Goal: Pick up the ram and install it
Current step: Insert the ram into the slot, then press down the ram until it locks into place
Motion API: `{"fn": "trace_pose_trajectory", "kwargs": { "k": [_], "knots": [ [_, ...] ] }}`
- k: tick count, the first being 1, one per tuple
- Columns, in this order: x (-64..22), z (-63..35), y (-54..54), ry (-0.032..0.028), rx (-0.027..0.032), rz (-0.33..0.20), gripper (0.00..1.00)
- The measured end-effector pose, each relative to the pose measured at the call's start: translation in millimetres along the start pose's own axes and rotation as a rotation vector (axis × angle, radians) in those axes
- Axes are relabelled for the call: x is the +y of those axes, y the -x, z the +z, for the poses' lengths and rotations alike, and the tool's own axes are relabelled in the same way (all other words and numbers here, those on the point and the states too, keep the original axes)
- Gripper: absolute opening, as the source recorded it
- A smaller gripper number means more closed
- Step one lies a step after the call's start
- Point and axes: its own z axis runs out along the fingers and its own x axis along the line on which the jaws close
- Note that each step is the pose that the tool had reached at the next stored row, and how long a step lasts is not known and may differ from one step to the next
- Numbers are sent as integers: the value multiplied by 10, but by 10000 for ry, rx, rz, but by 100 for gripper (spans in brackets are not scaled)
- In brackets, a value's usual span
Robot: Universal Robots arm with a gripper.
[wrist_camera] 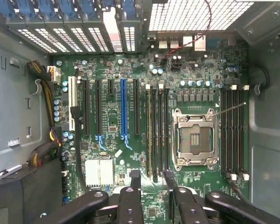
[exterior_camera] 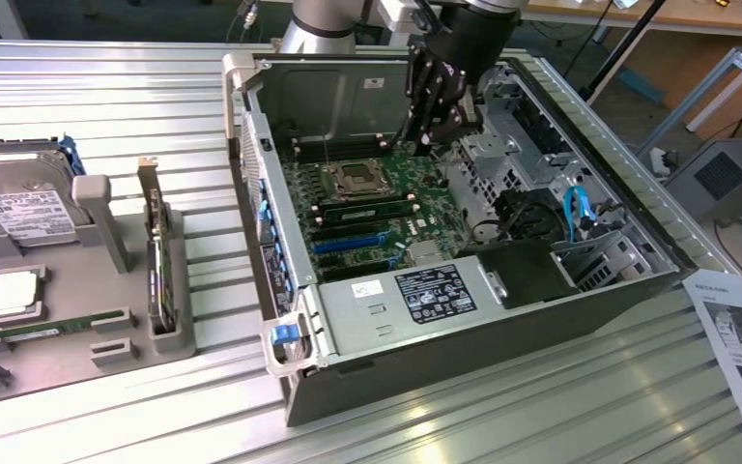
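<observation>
Bright, even light (glare on table slats).

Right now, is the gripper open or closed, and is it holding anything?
Gripper: open, holding nothing, poised over the motherboard.

An open dark metal computer case holds a green motherboard. In the exterior view, a grey plastic tray with a silver hard drive stands at its nine o'clock.
</observation>
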Motion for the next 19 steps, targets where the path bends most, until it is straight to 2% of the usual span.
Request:
{"fn": "trace_pose_trajectory", "kwargs": {
  "k": [19],
  "knots": [
    [0,0,0,1,1,-129,31]
  ]
}}
